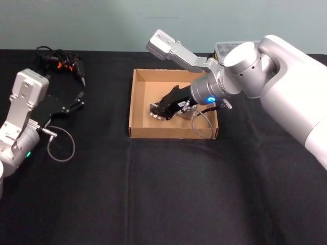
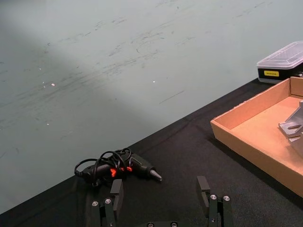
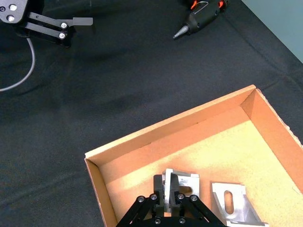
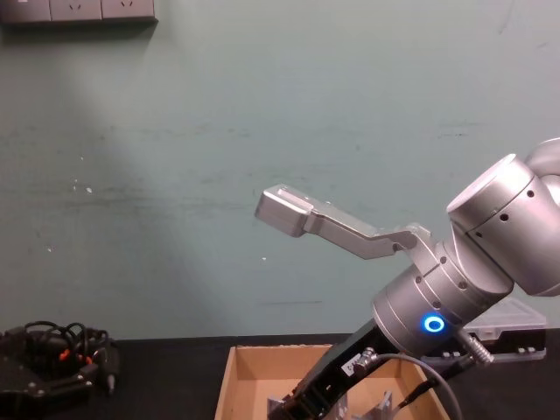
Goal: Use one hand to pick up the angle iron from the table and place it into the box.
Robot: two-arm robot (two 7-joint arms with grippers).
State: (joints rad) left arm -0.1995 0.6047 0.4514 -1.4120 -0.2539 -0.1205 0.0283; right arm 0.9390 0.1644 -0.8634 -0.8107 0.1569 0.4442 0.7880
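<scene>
The tan box (image 1: 148, 84) sits on the black table (image 1: 163, 194) just past its middle. My right gripper (image 1: 157, 111) reaches down into the box and is shut on an angle iron (image 3: 185, 181), a small silver bracket held low over the box floor (image 3: 213, 137). Beside it in the box lies a second silver angle iron (image 3: 235, 204), which also shows in the left wrist view (image 2: 293, 126). In the chest view the right gripper (image 4: 302, 404) dips inside the box wall (image 4: 229, 385). At the table's left my left gripper (image 2: 160, 191) rests open and holds nothing.
A black tool with orange marks and a coiled cord (image 1: 64, 61) lies at the back left. A grey cable loop (image 1: 61, 145) rests by the left arm. A black case with a clear lid (image 2: 284, 61) stands behind the box at the right.
</scene>
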